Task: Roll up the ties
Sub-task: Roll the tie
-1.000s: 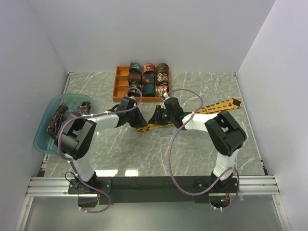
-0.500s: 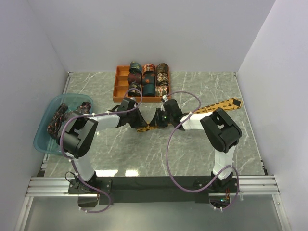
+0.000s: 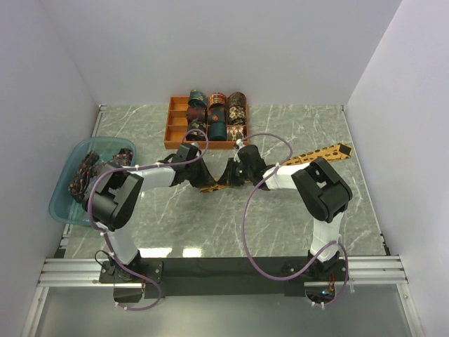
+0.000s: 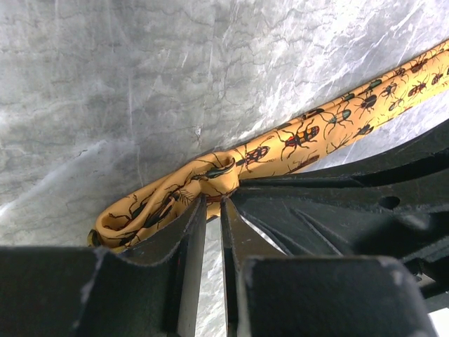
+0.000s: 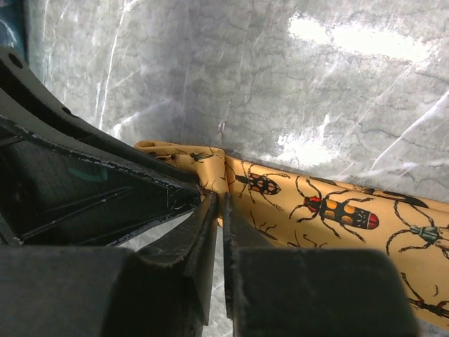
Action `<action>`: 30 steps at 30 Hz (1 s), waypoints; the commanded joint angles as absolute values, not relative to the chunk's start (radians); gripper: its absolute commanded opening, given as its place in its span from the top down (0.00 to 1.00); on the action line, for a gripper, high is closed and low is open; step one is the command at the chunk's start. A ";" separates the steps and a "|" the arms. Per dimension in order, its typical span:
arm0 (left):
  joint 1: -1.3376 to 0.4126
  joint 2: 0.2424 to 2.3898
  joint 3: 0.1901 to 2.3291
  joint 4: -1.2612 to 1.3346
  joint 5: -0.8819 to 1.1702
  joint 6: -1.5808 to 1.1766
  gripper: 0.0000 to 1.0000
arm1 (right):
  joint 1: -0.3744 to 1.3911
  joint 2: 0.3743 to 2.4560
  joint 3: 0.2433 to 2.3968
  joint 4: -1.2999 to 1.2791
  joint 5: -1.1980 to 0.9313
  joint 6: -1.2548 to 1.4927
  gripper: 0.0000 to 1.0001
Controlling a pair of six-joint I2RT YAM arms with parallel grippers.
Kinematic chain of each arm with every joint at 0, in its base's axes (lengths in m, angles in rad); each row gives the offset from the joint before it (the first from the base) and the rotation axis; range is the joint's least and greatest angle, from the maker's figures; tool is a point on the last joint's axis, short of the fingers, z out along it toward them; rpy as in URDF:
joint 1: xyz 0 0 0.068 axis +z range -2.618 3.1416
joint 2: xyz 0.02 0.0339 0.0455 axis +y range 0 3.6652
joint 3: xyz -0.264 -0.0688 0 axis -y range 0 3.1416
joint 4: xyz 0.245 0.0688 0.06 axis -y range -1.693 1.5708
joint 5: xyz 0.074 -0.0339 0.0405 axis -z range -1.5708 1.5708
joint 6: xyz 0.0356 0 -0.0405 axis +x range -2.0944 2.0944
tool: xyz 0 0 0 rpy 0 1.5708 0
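Pinching the folded narrow end of the mustard-gold tie point(image 3: 309, 156), the left gripper point(image 3: 203, 180) sits just short of the middle of the marble table point(image 3: 210, 225), its fingers point(image 4: 184, 253) drawn almost together with the cloth's looped tip bunched at their ends. The right gripper point(image 3: 223, 180) meets it nose to nose from the 3 o'clock side, clenched to a thin slit on the near edge of the same tie, right beside a crease in the fabric. From that shared spot the tie lies flat on the table and runs out toward 2 o'clock, widening to its broad end near the right wall; the wrist views show its print of beetles in black, red and teal. At 12 o'clock, near the back wall, an orange tray point(image 3: 172, 130) holds several rolled ties point(image 3: 217, 112) standing in its right-hand compartments. At 9 o'clock, against the left wall, a translucent blue basin point(image 3: 63, 200) holds a heap of loose dark ties point(image 3: 84, 175).
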State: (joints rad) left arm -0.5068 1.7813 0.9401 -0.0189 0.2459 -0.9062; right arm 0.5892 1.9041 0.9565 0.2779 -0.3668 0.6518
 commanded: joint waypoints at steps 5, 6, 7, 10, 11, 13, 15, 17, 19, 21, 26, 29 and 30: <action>-0.523 1.755 0.939 -0.029 0.242 -0.870 0.76 | 0.581 1.910 0.928 0.311 -0.373 0.630 1.00; -0.523 1.740 0.937 -0.031 0.247 -0.865 0.73 | 0.581 1.907 0.925 0.308 -0.370 0.626 1.00; -0.522 1.730 0.933 -0.034 0.247 -0.859 0.70 | 0.577 1.905 0.922 0.296 -0.367 0.623 1.00; -0.520 1.684 0.928 -0.051 0.230 -0.841 0.59 | 0.575 1.902 0.925 0.266 -0.362 0.611 1.00; -0.519 1.651 0.925 -0.054 0.223 -0.838 0.55 | 0.574 1.899 0.928 0.261 -0.362 0.609 1.00; -0.517 1.615 0.910 -0.064 0.187 -0.825 0.47 | 0.575 1.894 0.930 0.244 -0.359 0.603 1.00; -0.508 1.571 0.896 -0.074 0.163 -0.819 0.42 | 0.572 1.893 0.930 0.238 -0.354 0.601 1.00; -0.486 1.539 0.867 -0.086 0.152 -0.813 0.39 | 0.568 1.891 0.934 0.219 -0.353 0.598 1.00; -0.466 1.523 0.826 -0.077 0.158 -0.819 0.34 | 0.565 1.891 0.937 0.209 -0.357 0.594 1.00; -0.436 1.509 0.798 -0.068 0.178 -0.822 0.29 | 0.558 1.893 0.940 0.201 -0.359 0.589 1.00; -0.413 1.520 0.770 -0.058 0.218 -0.805 0.24 | 0.549 1.902 0.954 0.178 -0.379 0.581 1.00; -0.413 1.532 0.788 -0.057 0.236 -0.747 0.22 | 0.549 1.905 0.976 0.155 -0.387 0.574 1.00; -0.413 1.532 0.808 -0.069 0.238 -0.720 0.19 | 0.551 1.904 0.979 0.150 -0.388 0.571 1.00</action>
State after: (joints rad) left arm -0.4099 1.5246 0.7677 -0.0868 0.2047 -0.8005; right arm 0.5617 1.9045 0.9550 0.2317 -0.4053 0.6117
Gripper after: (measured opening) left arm 0.786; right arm 0.008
